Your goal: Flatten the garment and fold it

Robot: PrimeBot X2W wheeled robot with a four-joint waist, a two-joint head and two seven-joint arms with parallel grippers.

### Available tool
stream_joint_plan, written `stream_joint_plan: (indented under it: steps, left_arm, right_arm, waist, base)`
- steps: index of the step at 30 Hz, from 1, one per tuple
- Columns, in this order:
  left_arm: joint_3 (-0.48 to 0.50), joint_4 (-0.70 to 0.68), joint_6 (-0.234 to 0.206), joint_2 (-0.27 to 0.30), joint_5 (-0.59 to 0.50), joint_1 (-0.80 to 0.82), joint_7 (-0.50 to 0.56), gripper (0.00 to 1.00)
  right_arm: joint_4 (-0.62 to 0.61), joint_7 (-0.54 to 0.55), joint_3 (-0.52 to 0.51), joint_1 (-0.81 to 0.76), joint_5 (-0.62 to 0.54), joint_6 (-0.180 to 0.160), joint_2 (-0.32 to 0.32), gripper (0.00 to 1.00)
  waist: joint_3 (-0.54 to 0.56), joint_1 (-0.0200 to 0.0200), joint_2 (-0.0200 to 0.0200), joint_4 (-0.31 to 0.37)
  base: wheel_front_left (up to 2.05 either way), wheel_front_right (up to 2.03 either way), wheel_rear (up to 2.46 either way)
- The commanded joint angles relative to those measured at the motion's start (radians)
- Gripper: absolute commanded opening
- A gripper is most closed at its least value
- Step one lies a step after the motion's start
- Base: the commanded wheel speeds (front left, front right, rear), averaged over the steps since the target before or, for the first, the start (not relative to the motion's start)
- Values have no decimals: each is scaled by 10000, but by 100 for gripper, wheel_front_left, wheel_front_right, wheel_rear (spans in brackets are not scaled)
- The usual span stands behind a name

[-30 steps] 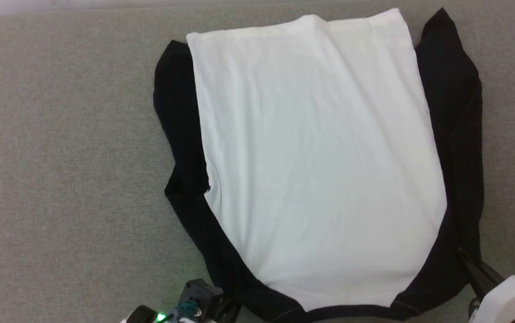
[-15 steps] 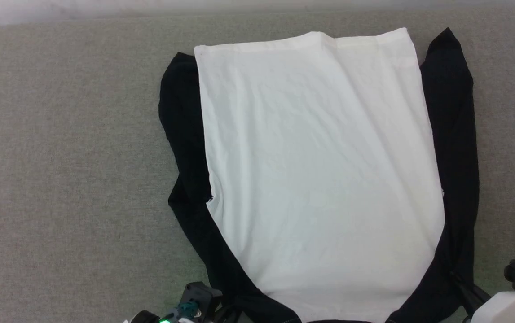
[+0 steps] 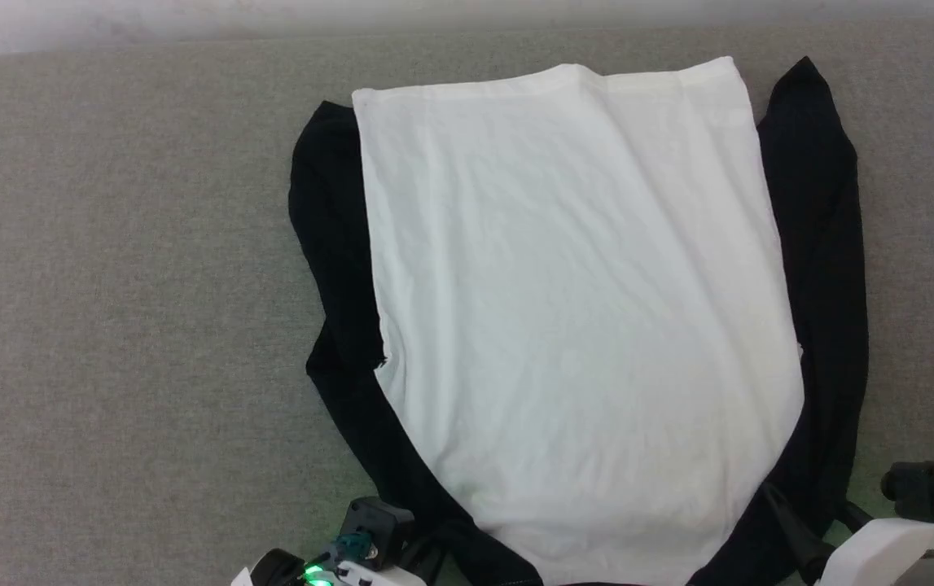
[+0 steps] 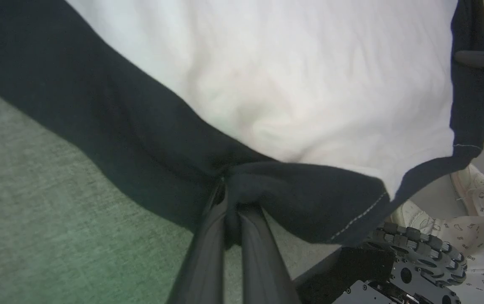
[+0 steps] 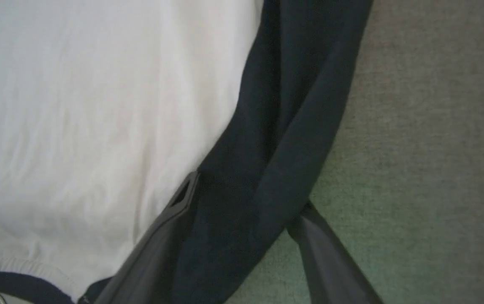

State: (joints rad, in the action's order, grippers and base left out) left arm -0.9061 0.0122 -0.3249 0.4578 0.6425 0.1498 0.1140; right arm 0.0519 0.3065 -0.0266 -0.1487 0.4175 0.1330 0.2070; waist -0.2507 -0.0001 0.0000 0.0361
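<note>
Readable text: none can be made out.
Print on garment [image 3: 581, 325]: none legible; plain white and black fabric.

Right end effector [image 5: 246, 196] has opened, fingers now spread with the black sleeve of the garment [image 3: 581, 325] across between them. That sleeve has pulled in straighter along the white body.

A grey, woven-fabric surface [image 3: 124, 268] spreads across the scene under soft, even light. Beyond its rounded far edge runs a pale strip [image 3: 43, 24], wall or floor unclear.
</note>
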Motion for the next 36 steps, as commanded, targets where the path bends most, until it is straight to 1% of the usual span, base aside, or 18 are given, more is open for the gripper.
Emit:
stream_joint_plan:
  steps: [1,2,6,10,12,13,16,17,19,21,22,23,25,27,31,34,36]
  left_arm:
    - [82,27,-7,-30,114,-14,-104,78]
    - [125,-39,-43,-6,160,-92,-150,100]
    - [501,-693,-284,216,464,-523,-424,100]
    - [1035,-1917,-556,841,915,-1117,-473,100]
    - [1465,-2618,-882,1259,1070,-1414,-542,100]
    - [1465,-2618,-882,1259,1070,-1414,-542,100]
    - [2171,-3601,-1418,1766,1167,-1779,-827,100]
    - [2410,-3876,-1599,1859,1141,-1857,-1006,100]
    - [2940,-4317,-2021,1844,954,-1889,-1600,100]
    - [3423,-4565,-2380,1524,681,-1792,-2462,100]
    - [3552,-4584,-2473,1371,520,-1744,-2857,100]
    - [3577,-4579,-2450,1236,318,-1659,-3156,100]
    - [3576,-4497,-2230,803,-55,-1467,-3556,100]
    - [3470,-4152,-2032,498,-703,-1335,-3702,100]
    - [3590,-3535,-1866,-531,-2088,-1349,-3751,100]
    - [3802,-3138,-1671,-1246,-2789,-1576,-3754,100]
    - [4038,-2966,-1441,-1551,-3060,-1655,-3755,100]
  right_arm:
    - [39,26,23,44,162,-23,92,100]
    - [-59,63,24,2,270,-23,128,100]
    - [-778,327,-294,-301,740,-23,272,100]
    - [-1829,577,-1193,-625,872,-23,158,100]
    - [-2354,669,-1640,-718,752,-23,21,100]
    - [-2354,669,-1640,-718,752,-23,21,100]
    - [-3074,706,-2171,-720,447,-23,-270,100]
    - [-3308,619,-2323,-665,338,-23,-402,100]
    - [-3704,363,-2598,-535,3,-23,-656,100]
    - [-4035,60,-2656,-442,-457,-23,-775,100]
    - [-4164,-158,-2669,-383,-690,-23,-855,100]
    - [-4254,-392,-2657,-315,-926,-23,-924,100]
    - [-4365,-1032,-2583,-177,-1491,-23,-1036,100]
    - [-4340,-1792,-2440,-86,-1995,-23,-1185,100]
    - [-3992,-3114,-2092,-155,-2896,-23,-1373,100]
    - [-3744,-3650,-1949,-218,-3293,-23,-1482,100]
    - [-3674,-3782,-1905,-194,-3363,-23,-1531,100]
  waist:
    - [10,1,0,-37]
    - [20,1,0,-60]
    - [82,1,0,-188]
    - [176,1,0,-326]
    - [230,1,0,-377]
    - [230,1,0,-377]
    - [317,1,0,-431]
    - [341,1,0,-442]
    - [371,1,0,-463]
    - [386,1,0,-475]
    - [390,1,0,-466]
    - [391,1,0,-454]
    - [394,1,0,-435]
    - [405,1,0,-402]
    - [440,1,0,-364]
    - [436,1,0,-357]
    - [410,1,0,-351]
  base:
    - [0,0,0]
    - [0,0,0]
    - [0,0,0]
    - [0,0,0]
    - [0,0,0]
    - [0,0,0]
    - [0,0,0]
    - [0,0,0]
    - [0,0,0]
    - [0,0,0]
    - [0,0,0]
    - [0,0,0]
    - [0,0,0]
    - [0,0,0]
    - [0,0,0]
    - [0,0,0]
    - [0,0,0]
